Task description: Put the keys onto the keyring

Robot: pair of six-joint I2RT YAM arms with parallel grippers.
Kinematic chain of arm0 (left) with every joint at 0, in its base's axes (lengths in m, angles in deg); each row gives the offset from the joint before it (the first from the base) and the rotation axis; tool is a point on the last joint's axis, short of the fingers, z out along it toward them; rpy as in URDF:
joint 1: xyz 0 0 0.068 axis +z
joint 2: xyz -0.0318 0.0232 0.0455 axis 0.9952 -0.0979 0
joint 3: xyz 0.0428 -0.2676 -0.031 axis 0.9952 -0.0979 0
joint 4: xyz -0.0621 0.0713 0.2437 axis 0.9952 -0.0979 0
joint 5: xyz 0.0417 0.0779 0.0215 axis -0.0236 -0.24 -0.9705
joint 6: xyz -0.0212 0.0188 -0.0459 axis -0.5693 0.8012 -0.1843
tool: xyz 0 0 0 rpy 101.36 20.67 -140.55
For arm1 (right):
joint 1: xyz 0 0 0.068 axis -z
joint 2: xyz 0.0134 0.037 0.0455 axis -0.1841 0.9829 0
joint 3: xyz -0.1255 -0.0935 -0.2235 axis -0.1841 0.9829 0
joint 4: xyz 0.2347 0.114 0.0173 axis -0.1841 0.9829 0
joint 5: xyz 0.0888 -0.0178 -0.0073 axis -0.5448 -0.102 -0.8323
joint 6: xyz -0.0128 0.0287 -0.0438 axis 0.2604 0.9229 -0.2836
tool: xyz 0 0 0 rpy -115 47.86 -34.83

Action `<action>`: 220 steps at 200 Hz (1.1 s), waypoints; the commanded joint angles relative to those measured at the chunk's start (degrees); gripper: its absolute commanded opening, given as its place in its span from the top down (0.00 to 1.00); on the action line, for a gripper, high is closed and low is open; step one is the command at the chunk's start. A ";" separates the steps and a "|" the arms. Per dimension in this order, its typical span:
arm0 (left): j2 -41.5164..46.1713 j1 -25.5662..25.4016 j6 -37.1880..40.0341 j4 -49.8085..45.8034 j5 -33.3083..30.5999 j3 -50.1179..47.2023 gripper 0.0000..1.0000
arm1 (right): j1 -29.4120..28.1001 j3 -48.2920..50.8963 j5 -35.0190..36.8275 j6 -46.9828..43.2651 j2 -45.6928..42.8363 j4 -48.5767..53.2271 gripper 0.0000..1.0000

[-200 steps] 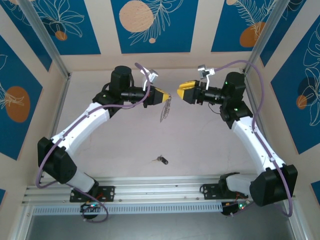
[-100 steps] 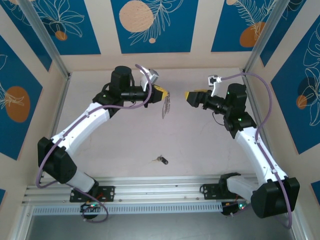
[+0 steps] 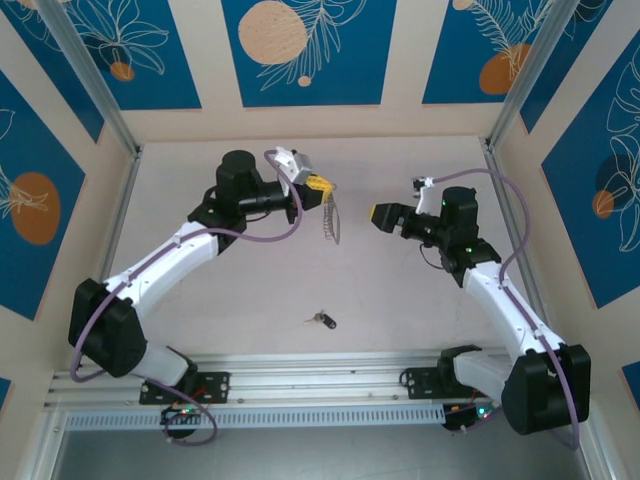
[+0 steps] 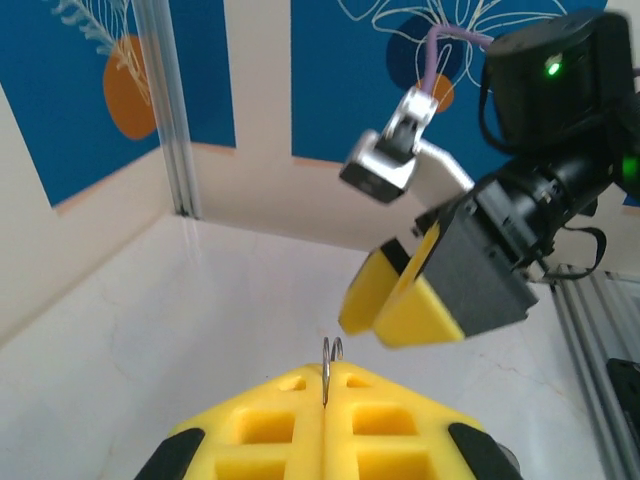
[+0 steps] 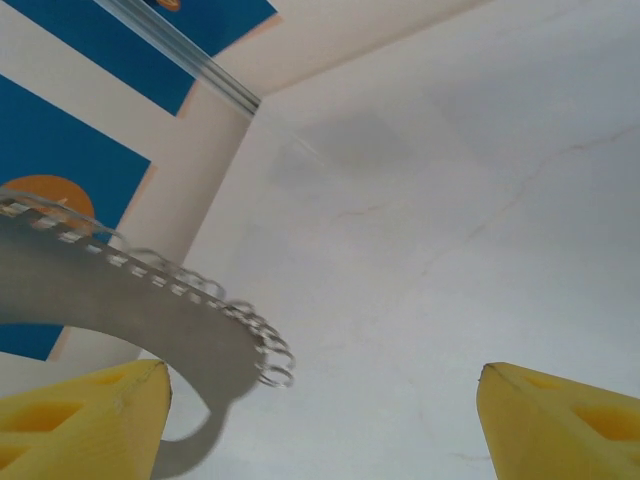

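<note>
My left gripper [image 3: 320, 187] is raised over the far middle of the table and shut on the keyring [image 3: 330, 222], a grey-tan oval loop with a silvery fringe that hangs below it. In the left wrist view a thin wire loop of the keyring [image 4: 331, 352] sticks up from between the closed yellow fingers [image 4: 270, 420]. My right gripper [image 3: 384, 215] hovers open a short way right of the loop, holding nothing. In the right wrist view the keyring [image 5: 120, 300] shows at the left, near the left fingertip [image 5: 100, 415]. The key [image 3: 323, 320], small with a black head, lies on the table near the front.
The white table [image 3: 400, 300] is walled by blue and beige panels. An aluminium rail [image 3: 320, 385] runs along the near edge with both arm bases. An upright post [image 4: 170, 110] stands in the far corner.
The right gripper has opened wider and drawn back to the right and lower, away from the left gripper. The left gripper has turned, and the keyring now hangs more directly beneath it.
</note>
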State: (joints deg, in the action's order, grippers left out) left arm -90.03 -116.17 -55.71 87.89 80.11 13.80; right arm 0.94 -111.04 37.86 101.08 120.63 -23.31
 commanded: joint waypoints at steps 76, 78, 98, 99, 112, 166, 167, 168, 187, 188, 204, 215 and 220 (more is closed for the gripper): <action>-1.07 -1.60 13.17 2.48 -0.30 3.63 1.00 | 0.11 1.89 -1.15 0.40 6.54 -4.53 0.20; -1.17 -1.65 13.17 2.44 -0.35 3.78 1.00 | 0.16 1.85 -1.20 0.36 6.65 -4.48 0.20; -1.82 -1.75 12.33 2.26 -1.47 4.47 1.00 | -0.16 1.62 -1.33 0.48 7.57 -3.37 0.20; -1.85 -1.72 12.23 2.25 -1.59 4.56 1.00 | -0.16 1.62 -1.23 0.48 7.63 -3.26 0.20; -2.13 -1.72 10.57 1.72 -2.92 5.14 1.00 | -0.81 1.48 -0.25 0.23 8.32 -1.17 0.21; -2.15 -1.70 3.17 -1.05 -7.51 6.90 1.00 | -9.05 4.55 6.16 -1.09 9.13 5.60 0.25; -2.15 -1.70 3.12 -1.11 -7.42 6.92 1.00 | -9.22 4.63 6.34 -1.09 9.15 5.71 0.25; -2.10 -1.74 3.09 -1.14 -7.38 6.89 1.00 | -9.49 4.67 6.47 -1.09 9.16 5.81 0.26; -1.48 -1.70 2.40 -0.87 -7.64 6.41 1.00 | -13.45 5.37 9.67 -0.07 10.40 8.58 0.31; -1.46 -1.70 2.34 -0.80 -7.66 6.32 1.00 | -13.71 5.39 9.76 -0.01 10.45 8.64 0.31; -0.68 -1.70 2.36 0.03 -7.48 5.17 1.00 | -16.89 6.13 11.06 2.30 11.65 9.85 0.35; -0.18 -1.69 2.67 -0.08 -6.88 4.68 1.00 | -18.89 7.08 11.18 3.88 12.33 9.59 0.37; 0.01 -1.72 2.66 -0.27 -6.61 4.51 1.00 | -19.91 7.36 11.61 4.82 12.53 9.68 0.37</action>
State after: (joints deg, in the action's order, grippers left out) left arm -91.98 -117.31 -52.27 86.75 73.03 18.34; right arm -15.56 -105.62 46.56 102.28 132.00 -16.90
